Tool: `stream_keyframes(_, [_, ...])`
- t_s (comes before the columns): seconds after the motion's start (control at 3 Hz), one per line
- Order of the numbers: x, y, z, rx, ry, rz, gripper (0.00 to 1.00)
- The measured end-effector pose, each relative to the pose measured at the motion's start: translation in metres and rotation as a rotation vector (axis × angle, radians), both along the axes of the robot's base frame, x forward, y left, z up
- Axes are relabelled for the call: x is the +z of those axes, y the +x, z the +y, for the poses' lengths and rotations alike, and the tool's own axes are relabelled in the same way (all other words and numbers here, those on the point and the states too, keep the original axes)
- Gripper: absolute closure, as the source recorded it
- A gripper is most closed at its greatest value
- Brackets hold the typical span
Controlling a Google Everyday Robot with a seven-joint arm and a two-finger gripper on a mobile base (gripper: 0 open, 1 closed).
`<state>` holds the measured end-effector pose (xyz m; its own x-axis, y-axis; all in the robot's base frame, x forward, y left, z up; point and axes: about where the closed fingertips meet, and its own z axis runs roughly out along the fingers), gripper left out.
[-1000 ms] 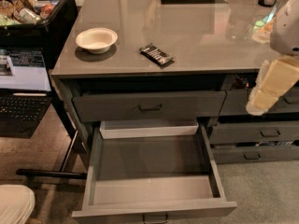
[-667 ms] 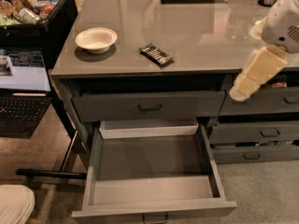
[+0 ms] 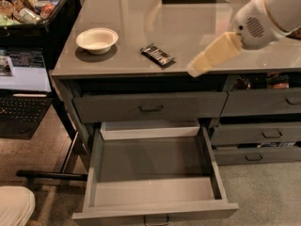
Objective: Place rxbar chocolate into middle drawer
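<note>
1. Camera view is looking down at a glossy grey countertop with grey drawers beneath its front edge.
2. A small flat rxbar chocolate in a glossy black wrapper with pale lettering is lying on the countertop near the front edge, about midway along it and turned at an angle to that edge.
3. A shallow white bowl is sitting upright towards the front-left corner, left of the bar and apart from it.
4. The cream-coloured gripper on the white arm is reaching in from the right side and slanting down towards the front edge, with its tip just right of the bar and not touching it.
5. Whether the gripper is apart or together cannot be told; it is holding nothing that is showing.
6. The wide, deep dark-grey middle drawer is standing pulled well out below the front edge, with its paler grey floor showing bare.
7. A shallower grey drawer of equal width is sitting shut directly above it.
8. Narrower grey drawers are stacked under the right part of the front edge.
9. A black tray of packaged snacks is standing beyond the left edge, with a dark laptop below it.
</note>
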<state>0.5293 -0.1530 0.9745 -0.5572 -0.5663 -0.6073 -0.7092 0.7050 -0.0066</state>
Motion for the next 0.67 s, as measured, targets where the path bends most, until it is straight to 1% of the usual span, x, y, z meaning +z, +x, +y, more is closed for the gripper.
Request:
stream_keyframes(0.33, [0.0037, 0.0063, 0.0027, -0.082, 0.052, 0.015, 0.0])
stream_keyframes(0.67, [0.0037, 0.0063, 0.0027, -0.082, 0.052, 0.015, 0.0])
